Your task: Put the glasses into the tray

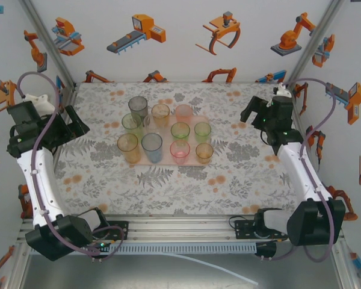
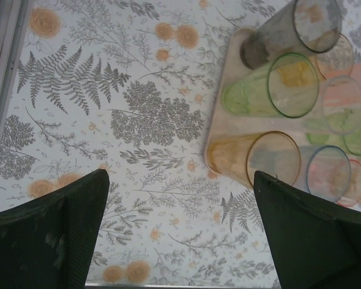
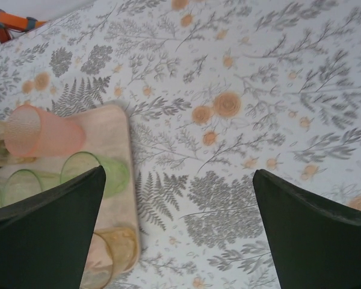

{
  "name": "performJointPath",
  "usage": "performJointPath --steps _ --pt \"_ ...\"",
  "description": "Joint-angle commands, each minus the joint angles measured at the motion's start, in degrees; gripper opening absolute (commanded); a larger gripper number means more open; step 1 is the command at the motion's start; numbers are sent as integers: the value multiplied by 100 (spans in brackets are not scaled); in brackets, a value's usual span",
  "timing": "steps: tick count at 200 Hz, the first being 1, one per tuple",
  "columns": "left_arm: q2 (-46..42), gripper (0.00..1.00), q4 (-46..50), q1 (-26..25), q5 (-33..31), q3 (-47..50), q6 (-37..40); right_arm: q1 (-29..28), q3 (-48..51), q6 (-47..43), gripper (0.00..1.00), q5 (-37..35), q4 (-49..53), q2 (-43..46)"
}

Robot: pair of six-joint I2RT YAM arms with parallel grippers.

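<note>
As far as I can see, the job looks finished. All the glasses (image 1: pixel 151 146) stand upright inside the tray (image 2: pixel 219 129), packed in rough rows, and I spot none on the counter (image 1: pixel 228 180) around the tray. The left jaws hang spread wide and empty, well to the left of the tray, and the right jaws are just as wide and empty, well to its right. I judge only parking the arms remains.

No text, number or brand mark can be read anywhere. The wall panels (image 1: pixel 180 36) carry wordless orange drawings of robot arms and grippers, and the tablecloth (image 1: pixel 228 174) a fern-and-flower print, with no lettering on either
</note>
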State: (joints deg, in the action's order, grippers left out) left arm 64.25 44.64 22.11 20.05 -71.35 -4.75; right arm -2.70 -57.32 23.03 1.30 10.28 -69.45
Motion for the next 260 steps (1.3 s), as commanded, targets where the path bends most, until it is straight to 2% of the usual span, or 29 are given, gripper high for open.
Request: performJointPath --steps 1,28,45,58,77,115,137,157,184,205,222,260 --pt "-359 97 -1397 -14 -340 793 -668 35 277 -654 99 -400 -595 40" --pt "-579 97 -2717 -14 -485 1897 -1065 32 711 -1198 99 -347 -1025 124" --pt "-524 97 -3501 -27 -348 2511 -1210 66 1069 -1472 100 -269 -1186 278" --pt "-397 97 -4098 -31 -276 2908 -1219 89 1498 -1398 100 -676 -1515 431" --pt "-64 97 -4960 -31 -100 3371 -1186 139 2160 -1350 100 -1037 -2137 689" --pt "954 97 -7168 -74 50 4158 -1369 286 2853 -1755 99 -493 -2764 846" --pt "1476 97 -7863 -103 342 4440 -1523 399 3232 -1735 99 -381 -3311 644" --pt "1704 97 -8890 -363 40 4904 -1249 436 3520 -1597 99 -389 -3962 467" --pt "1976 97 -9687 -675 -179 5153 -1124 445 3769 -1567 99 -253 -4663 -50" --pt "1809 97 -9727 -861 -429 5306 -923 454 3955 -1568 99 -293 -5333 -489" --pt "1828 97 -10307 -988 -557 5613 -813 472 3921 -1660 99 -253 -5336 -531" --pt "2026 97 -10908 -1462 -1086 5858 -403 497 3798 -1887 99 -51 -5423 -734"
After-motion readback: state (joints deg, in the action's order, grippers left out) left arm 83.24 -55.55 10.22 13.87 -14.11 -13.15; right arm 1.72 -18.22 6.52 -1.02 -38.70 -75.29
